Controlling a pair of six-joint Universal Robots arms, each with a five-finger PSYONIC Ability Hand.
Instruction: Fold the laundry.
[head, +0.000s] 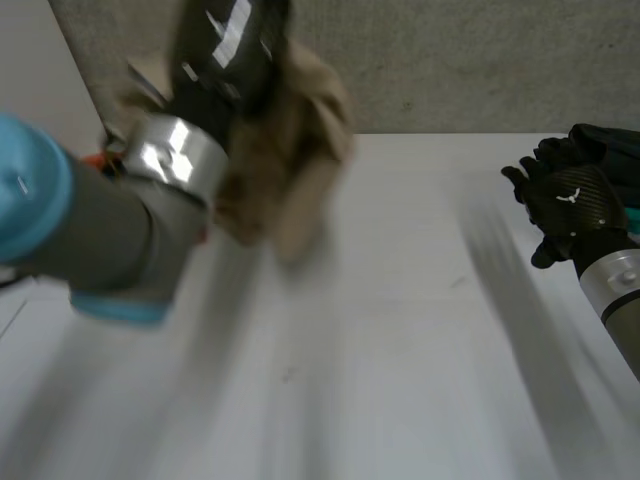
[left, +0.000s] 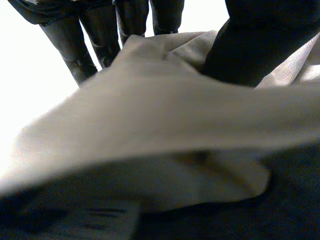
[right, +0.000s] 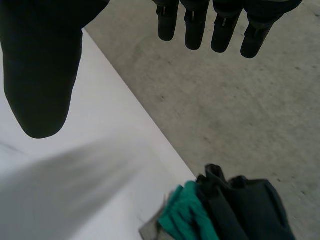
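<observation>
The left hand (head: 225, 60) pinches a beige cloth (head: 300, 170) between thumb and fingers, above the table (head: 400, 350). The right hand (head: 565, 200) hovers at the table's right edge, fingers straight and loose.

Crumpled beige cloth (head: 300, 165) aloft in loose folds; green and dark garments (right: 235, 210) heaped together, well apart

The black left hand (head: 225, 60) holds a plain beige cloth (head: 300, 170); the smooth tabletop (head: 400, 350) is white.
</observation>
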